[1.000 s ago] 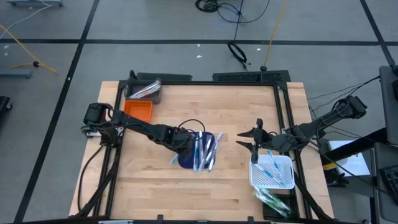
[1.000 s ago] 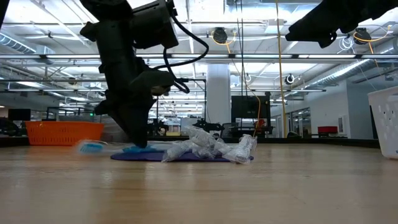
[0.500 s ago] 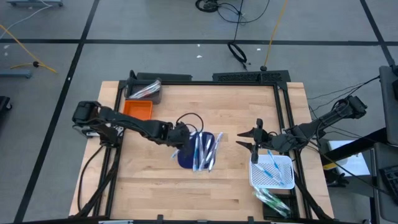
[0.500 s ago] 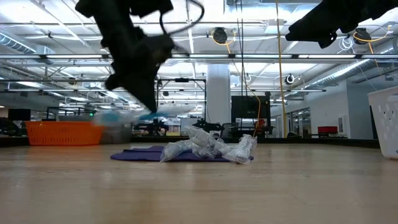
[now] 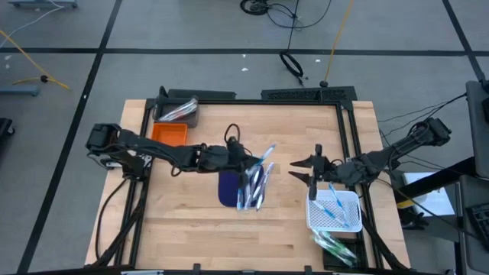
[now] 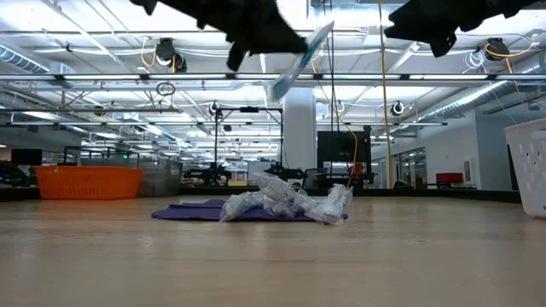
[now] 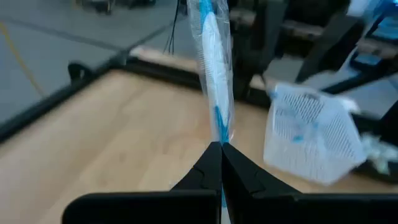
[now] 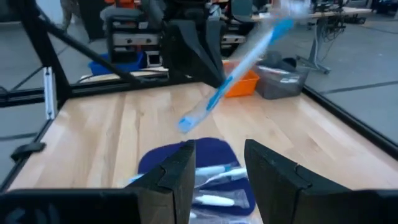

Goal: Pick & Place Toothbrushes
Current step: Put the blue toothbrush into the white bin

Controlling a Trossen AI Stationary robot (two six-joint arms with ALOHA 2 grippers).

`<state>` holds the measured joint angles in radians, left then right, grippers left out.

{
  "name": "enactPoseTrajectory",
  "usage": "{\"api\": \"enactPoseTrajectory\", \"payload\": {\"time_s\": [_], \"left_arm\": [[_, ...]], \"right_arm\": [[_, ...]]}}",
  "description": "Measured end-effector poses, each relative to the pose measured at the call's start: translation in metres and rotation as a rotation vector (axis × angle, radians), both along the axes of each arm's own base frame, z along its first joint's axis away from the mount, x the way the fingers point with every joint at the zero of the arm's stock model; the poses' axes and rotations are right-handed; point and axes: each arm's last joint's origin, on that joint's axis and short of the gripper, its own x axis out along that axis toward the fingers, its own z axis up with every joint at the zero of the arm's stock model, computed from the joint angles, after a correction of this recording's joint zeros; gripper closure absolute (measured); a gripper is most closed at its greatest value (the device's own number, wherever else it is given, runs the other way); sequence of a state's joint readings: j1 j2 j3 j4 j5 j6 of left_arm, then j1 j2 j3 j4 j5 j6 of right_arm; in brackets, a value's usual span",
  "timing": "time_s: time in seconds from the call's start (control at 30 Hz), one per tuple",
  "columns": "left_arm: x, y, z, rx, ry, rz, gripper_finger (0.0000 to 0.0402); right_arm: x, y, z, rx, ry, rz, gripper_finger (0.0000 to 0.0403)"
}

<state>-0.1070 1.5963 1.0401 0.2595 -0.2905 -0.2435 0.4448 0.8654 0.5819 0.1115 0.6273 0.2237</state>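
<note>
left gripper [image 5: 246, 156] lifted off mat, jaws clenching wrapped toothbrush [image 6: 299, 61] | white basket [image 5: 333, 211]: toothbrushes | right jaws part open

No text, label, brand, number or sign could be read in any view; nothing on the things or in the room behind was legible.

Wooden table [image 5: 191, 221]: dark blue mat [image 5: 228, 189] at centre, white basket [image 5: 334, 211] at 4 o'clock, orange bin [image 5: 170, 134] and grey bin [image 5: 178, 111] at 10 o'clock.
</note>
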Motion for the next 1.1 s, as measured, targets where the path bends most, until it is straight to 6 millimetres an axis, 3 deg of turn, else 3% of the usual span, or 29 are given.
{"api": "enactPoseTrajectory", "payload": {"time_s": [0.5,1.1], "left_arm": [[0.032,-0.002,-0.021,0.039,-0.214,-0.031,0.0402],[0.032,-0.002,-0.022,0.052,-0.216,-0.041,0.0402]], "right_arm": [[0.013,-0.016,0.005,0.033,-0.076,-0.089,0.0273],[0.046,-0.031,-0.004,0.025,-0.137,-0.043,0.0274]]}}
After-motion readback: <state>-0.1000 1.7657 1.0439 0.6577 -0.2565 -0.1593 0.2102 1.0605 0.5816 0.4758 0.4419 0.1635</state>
